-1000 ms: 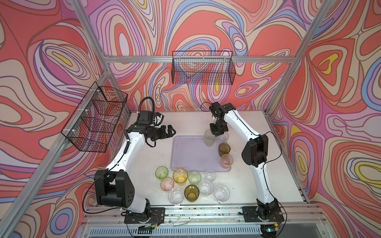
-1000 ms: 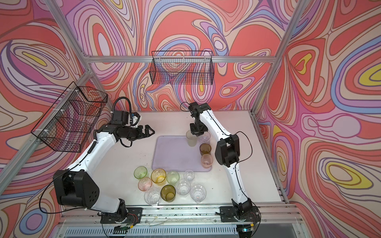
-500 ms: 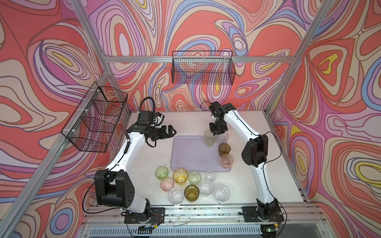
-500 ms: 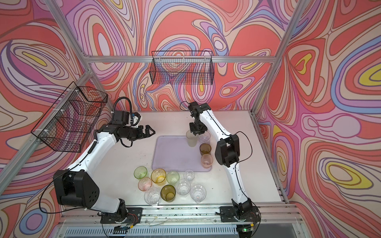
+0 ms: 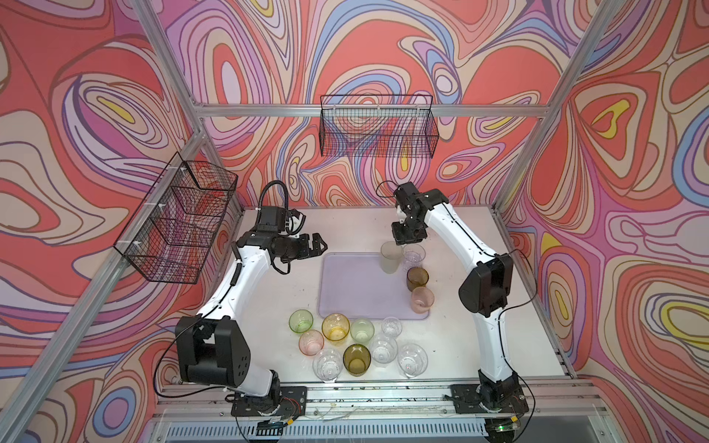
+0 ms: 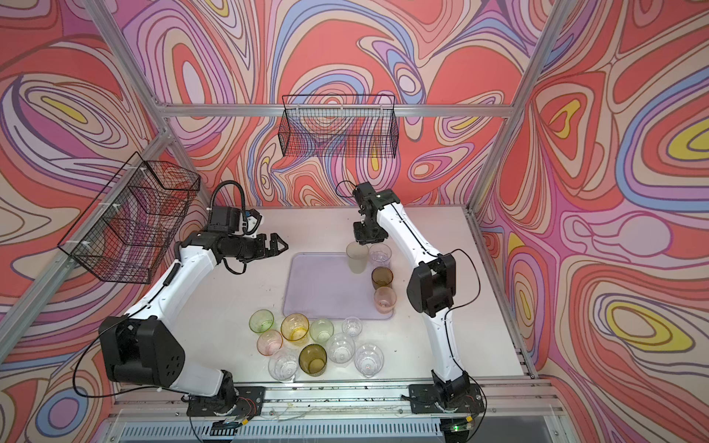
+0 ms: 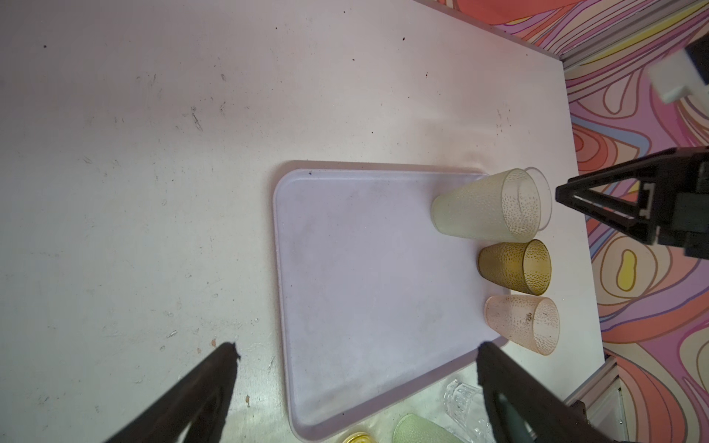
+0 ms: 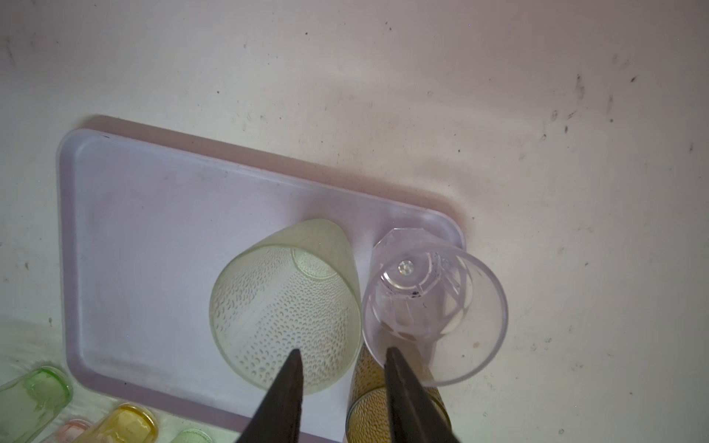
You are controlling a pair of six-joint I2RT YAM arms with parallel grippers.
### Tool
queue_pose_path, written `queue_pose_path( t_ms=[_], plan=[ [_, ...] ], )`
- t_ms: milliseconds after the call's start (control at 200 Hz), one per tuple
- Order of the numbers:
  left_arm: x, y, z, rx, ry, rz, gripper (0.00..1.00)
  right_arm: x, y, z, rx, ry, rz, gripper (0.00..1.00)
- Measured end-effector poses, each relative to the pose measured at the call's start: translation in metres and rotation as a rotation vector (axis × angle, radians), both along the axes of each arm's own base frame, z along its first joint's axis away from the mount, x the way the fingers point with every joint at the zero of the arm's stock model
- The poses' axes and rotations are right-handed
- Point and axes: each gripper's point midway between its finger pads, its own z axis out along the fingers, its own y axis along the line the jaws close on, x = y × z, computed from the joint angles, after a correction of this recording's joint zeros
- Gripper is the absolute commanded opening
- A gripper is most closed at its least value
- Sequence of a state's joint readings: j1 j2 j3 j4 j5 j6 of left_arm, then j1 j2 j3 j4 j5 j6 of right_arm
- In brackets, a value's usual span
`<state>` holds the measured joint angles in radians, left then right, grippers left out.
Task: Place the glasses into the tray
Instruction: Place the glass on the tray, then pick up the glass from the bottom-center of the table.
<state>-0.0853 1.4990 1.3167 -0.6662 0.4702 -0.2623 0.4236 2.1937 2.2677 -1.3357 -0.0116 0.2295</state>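
Four translucent tumblers on smooth lavender plastic tray; downturned right gripper parted above dimpled pale-green tumbler; left gripper spread.

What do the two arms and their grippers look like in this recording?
Both the left arm and the right arm have white links, bulky black joint housings and black bases. The left gripper and the right gripper are black, with tapering triangular fingers. A black corrugated hose loops at the left wrist.
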Motion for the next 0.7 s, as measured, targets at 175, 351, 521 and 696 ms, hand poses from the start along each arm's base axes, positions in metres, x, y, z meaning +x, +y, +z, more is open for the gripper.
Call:
queue_pose_path(
  t_ms=[175,351,521,696],
  plan=[
    [-0.001,0.000,-0.001,0.001,0.005,0.000,1.00,-0.009,-0.003,0.024,0.017,-0.044,0.006,0.37],
    [-0.001,0.000,-0.001,0.001,0.007,0.000,1.00,-0.025,-0.006,0.031,0.010,-0.043,0.013,0.37],
    [-0.001,0.001,-0.001,0.003,0.007,0.002,1.00,-0.050,-0.008,0.034,-0.012,-0.018,0.035,0.36],
    [-0.001,0.001,-0.001,0.004,0.007,0.001,1.00,-0.084,-0.008,0.039,-0.041,0.009,0.069,0.37]
  ],
)
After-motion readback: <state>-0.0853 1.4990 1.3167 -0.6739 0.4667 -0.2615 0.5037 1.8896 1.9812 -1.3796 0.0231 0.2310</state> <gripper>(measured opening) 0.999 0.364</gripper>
